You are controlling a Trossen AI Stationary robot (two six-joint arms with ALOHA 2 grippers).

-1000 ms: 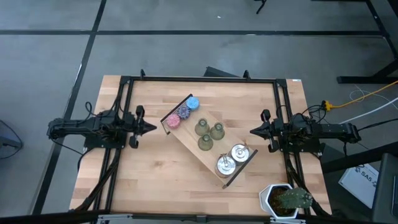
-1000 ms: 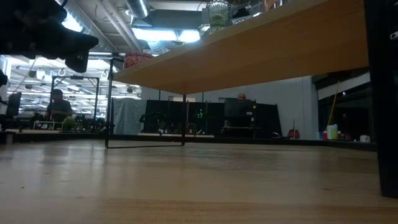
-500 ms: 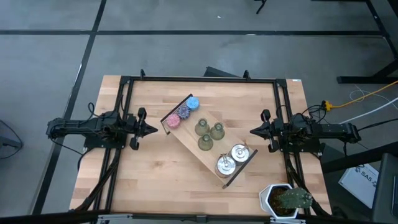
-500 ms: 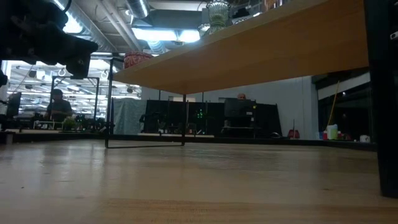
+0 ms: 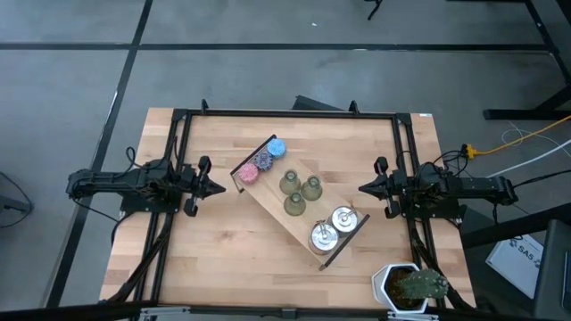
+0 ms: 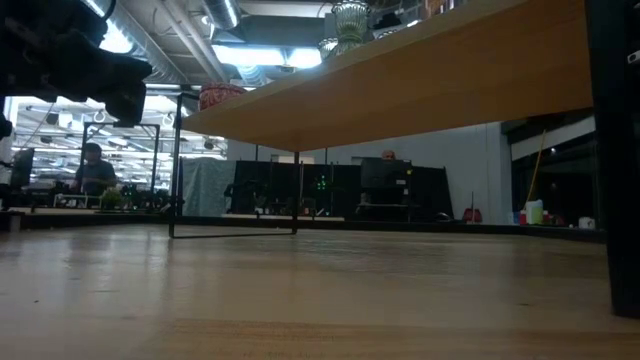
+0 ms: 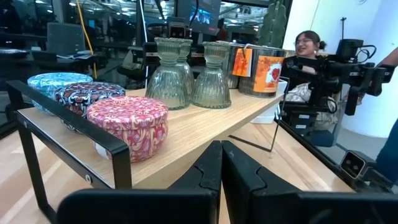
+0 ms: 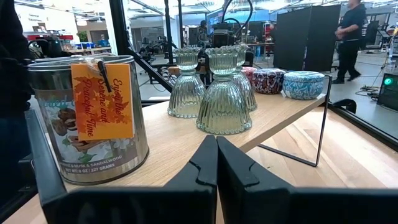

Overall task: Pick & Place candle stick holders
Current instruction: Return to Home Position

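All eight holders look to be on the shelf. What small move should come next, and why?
Probably only settling both arms into their rest poses, with no new grasp. The left gripper and right gripper are shut, empty and clear of the wooden shelf, which carries three green glass holders, two silver tins, the pink tin, purple tin and blue tin.

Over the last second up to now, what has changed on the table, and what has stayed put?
Only the left arm shifted very slightly as it settled; nothing was grasped or released. The right arm kept still, jaws on both shut and empty. All eight holders stayed on the wooden shelf; the plant did not move.
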